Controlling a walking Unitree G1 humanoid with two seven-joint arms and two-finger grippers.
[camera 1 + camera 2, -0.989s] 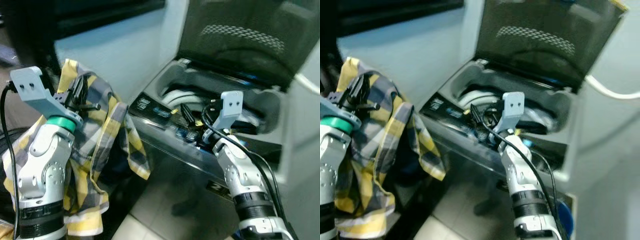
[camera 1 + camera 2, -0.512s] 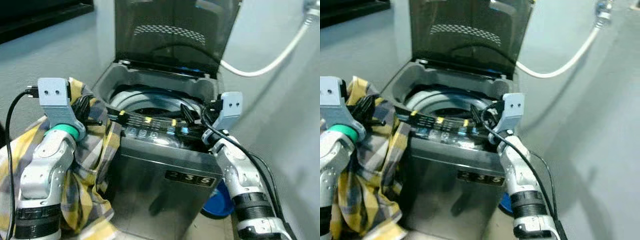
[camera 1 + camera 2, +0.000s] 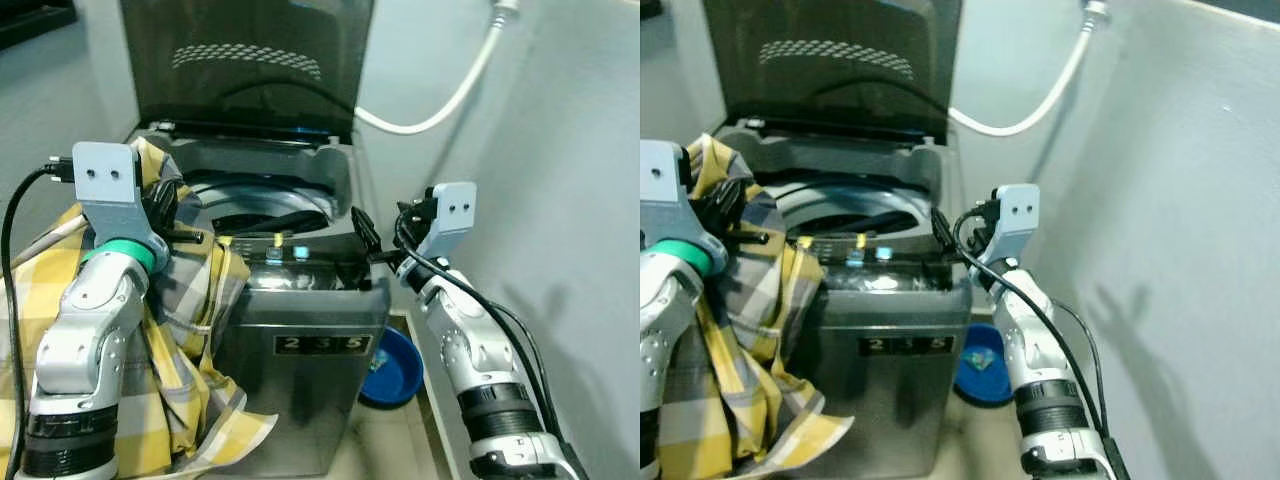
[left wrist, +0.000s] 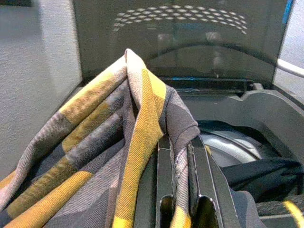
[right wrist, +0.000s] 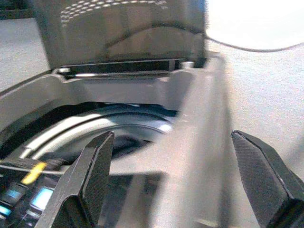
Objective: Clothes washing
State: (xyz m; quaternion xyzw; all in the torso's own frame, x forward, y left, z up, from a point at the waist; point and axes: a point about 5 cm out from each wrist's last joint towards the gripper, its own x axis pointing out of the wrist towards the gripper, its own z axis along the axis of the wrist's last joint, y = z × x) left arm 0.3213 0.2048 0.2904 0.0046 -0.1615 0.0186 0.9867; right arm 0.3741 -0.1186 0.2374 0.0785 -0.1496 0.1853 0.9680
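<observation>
Our left gripper (image 4: 183,175) is clamped on a yellow and grey checked shirt (image 3: 190,330) at the left of the frame, beside the washing machine (image 3: 300,330). The cloth hides only the tips of its fingers. The machine's front reads "235" (image 3: 322,345); smaller panel labels are illegible. Our right gripper (image 5: 180,180), jaws spread wide, hovers over the machine's right rim. A blue basin (image 3: 392,368) sits half hidden behind it.

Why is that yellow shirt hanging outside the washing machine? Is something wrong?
Nothing is wrong: the left gripper holds the yellow plaid shirt, which drapes down the washing machine front, not yet in the drum. The lid stands open.
</observation>
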